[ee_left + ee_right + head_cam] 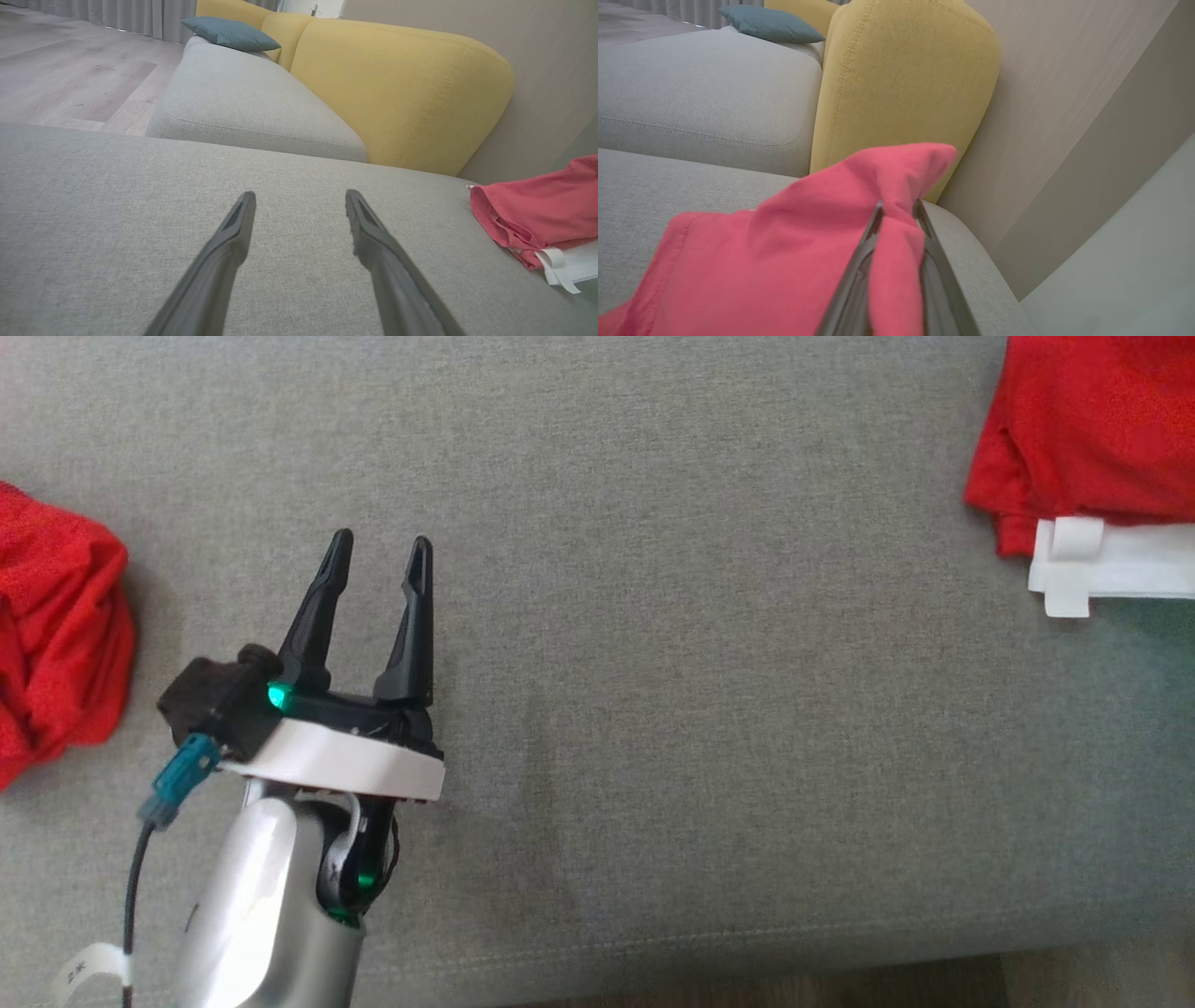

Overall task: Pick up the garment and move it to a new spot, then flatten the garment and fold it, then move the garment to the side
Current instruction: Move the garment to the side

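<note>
On the grey seat cushion there is broad bare fabric across the middle. The yellow backrest and the wall close off its far right corner, and its front seam drops towards the floor. The garment is bunched at that right corner of the cushion, and a second red heap lies at the cushion's left end. My right claw is pinched nearly shut on a raised fold of the garment. My left claw hangs over the cushion's left half, fingers spread wide, holding nothing.

I judge the carry is the step in hand — I should lift until the trailing hem clears the cushion, then travel inward to its bare middle, away from the backrest. I'd set down short of the front seam and well apart from the heap — that leaves room to flatten.
</note>
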Motion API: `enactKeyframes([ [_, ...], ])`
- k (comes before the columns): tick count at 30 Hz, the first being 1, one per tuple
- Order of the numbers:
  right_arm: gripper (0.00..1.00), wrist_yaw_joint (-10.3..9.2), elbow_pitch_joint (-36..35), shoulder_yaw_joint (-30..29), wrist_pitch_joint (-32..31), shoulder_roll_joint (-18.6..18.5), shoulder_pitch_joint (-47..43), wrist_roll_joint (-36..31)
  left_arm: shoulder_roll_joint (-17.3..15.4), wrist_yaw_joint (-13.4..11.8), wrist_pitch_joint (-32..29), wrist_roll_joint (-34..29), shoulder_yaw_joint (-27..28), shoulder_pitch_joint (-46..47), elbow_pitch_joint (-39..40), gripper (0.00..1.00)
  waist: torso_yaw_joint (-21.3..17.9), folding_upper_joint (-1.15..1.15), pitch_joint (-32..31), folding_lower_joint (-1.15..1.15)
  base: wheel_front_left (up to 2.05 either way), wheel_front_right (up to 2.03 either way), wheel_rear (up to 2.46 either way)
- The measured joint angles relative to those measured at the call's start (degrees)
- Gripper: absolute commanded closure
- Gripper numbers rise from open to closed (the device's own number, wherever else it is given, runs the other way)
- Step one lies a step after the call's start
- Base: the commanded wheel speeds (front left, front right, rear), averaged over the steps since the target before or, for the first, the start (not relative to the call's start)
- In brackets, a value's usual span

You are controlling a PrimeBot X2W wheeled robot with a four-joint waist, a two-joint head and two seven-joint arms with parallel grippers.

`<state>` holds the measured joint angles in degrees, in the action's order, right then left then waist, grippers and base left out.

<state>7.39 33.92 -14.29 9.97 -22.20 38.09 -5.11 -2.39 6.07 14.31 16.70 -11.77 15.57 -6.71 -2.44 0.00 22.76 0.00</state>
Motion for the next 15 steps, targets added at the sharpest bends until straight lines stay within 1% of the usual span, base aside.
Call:
enactKeyframes([
  [1, 0.78, -0.01, -0.24, -0.03, -0.20, 0.14, 0.00, 0.11, 0.00, 0.00, 0.00, 0.00, -0.01, 0.01, -0.01, 0.00, -0.03, 0.00, -0.03, 0.00, 0.00, 0.00, 0.00],
  [2, 0.24, -0.01, -0.48, 0.11, -0.47, 0.34, -0.02, 0.52, 0.00, 0.00, 0.00, 0.00, -0.02, 0.01, -0.02, 0.00, -0.05, 0.00, -0.06, 0.00, 0.00, 0.00, 0.00],
  [3, 0.00, -0.01, -0.86, 0.22, -0.46, 0.62, -0.10, 0.86, 0.00, 0.00, 0.00, -0.01, -0.02, 0.01, -0.03, 0.00, -0.07, 0.00, -0.10, 0.00, 0.00, 0.00, 0.00],
  [7, 0.00, -0.01, -2.78, 0.08, -0.24, 1.77, -0.16, 1.83, 0.00, 0.01, 0.00, 0.00, -0.08, 0.00, -0.12, 0.00, -0.08, 0.00, -0.43, 0.00, 0.00, 0.00, 0.00],
  [11, 0.00, -0.01, -5.34, 0.40, 1.45, 2.53, -0.18, 2.00, 0.00, 0.01, 0.00, 0.02, -0.27, -0.01, -0.57, 0.00, 0.06, 0.00, -1.36, 0.00, 0.00, 0.00, 0.00],
  [15, 0.00, -0.01, -7.94, 1.66, 2.25, 5.23, -0.55, 2.49, 0.00, -0.03, 0.00, 0.12, -0.32, -0.09, -0.76, 0.00, 0.43, 0.00, -3.06, 0.00, 0.00, 0.00, 0.00],
])
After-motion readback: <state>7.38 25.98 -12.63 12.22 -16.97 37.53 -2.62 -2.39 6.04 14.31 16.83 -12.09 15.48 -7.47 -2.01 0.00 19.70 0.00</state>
